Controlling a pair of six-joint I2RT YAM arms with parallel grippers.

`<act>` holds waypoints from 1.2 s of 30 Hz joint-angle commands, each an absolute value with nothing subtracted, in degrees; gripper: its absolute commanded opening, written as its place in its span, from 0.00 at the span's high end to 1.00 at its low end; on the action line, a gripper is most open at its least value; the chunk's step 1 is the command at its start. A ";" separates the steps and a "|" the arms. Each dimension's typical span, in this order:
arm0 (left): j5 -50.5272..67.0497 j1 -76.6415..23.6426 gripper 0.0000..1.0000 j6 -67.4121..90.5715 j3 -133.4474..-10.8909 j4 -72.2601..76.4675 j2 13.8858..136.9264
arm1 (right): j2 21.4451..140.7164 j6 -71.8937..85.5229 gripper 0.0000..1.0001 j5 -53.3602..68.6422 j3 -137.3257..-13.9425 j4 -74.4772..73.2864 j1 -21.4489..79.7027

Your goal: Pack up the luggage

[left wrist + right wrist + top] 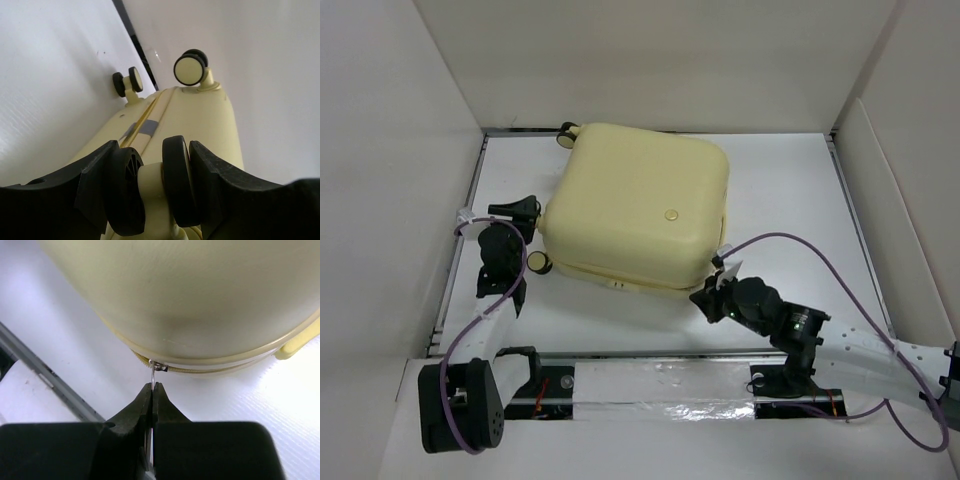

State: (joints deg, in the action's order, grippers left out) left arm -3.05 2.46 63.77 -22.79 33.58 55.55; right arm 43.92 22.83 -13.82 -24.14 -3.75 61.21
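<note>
Overhead: luggage lies flat and closed on the table, toward the back, its underside hidden. Left arm folds beside its left edge. Right arm reaches its near-right corner. Fingertips are hard to make out.
Left wrist: left gripper is half-spread, pressing both sides of a wheel. The shell is cut off below.
Right wrist: right gripper is pinched closed on the zip pull. The shell top is cut off.

White table, white walls on three sides, silver strip along near edge.
</note>
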 commanded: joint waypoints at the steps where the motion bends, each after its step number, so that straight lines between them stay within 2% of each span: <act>1: 6.41 1.76 1.00 60.38 -20.23 40.59 57.39 | 40.34 22.50 1.00 -9.14 -27.16 9.40 61.96; 8: 6.06 1.24 1.00 59.94 -17.49 43.15 60.90 | 52.45 25.40 1.00 -1.59 -29.26 22.31 64.94; 12: 4.57 -2.54 1.00 59.50 -16.18 43.85 60.73 | 64.31 24.70 1.00 -4.83 -36.81 26.19 68.37; 17: 5.97 -4.48 1.00 59.68 -11.96 47.80 61.26 | 73.46 25.14 1.00 -7.46 -42.52 32.25 68.38; 19: 5.54 -8.50 1.00 58.81 -11.60 48.34 61.61 | 77.07 23.21 1.00 -8.26 -44.90 31.38 68.38; 24: 0.62 -21.60 1.00 57.40 -13.44 46.41 60.38 | 76.21 19.51 1.00 -8.45 -46.94 26.37 64.09; 28: -6.48 -36.87 1.00 57.56 -16.16 45.61 60.90 | 66.91 16.89 1.00 -0.03 -42.20 22.61 52.69; 29: -6.85 -36.91 1.00 57.57 -16.61 46.22 61.52 | 66.01 16.88 1.00 2.78 -42.27 21.46 50.82; 30: -7.20 -41.44 1.00 57.83 -17.39 46.67 62.39 | 65.57 15.31 1.00 4.64 -42.62 19.97 49.41; 34: -7.65 -48.16 1.00 57.66 -21.53 47.90 65.83 | 68.63 13.62 1.00 11.25 -45.44 15.47 50.09; 36: -5.98 -48.16 1.00 57.66 -22.50 47.81 65.66 | 72.05 15.80 1.00 11.86 -43.95 20.28 54.64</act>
State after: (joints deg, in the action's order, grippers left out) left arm -21.19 -42.70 64.29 -20.93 51.48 65.23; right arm 67.75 14.63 2.83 -39.46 0.75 49.19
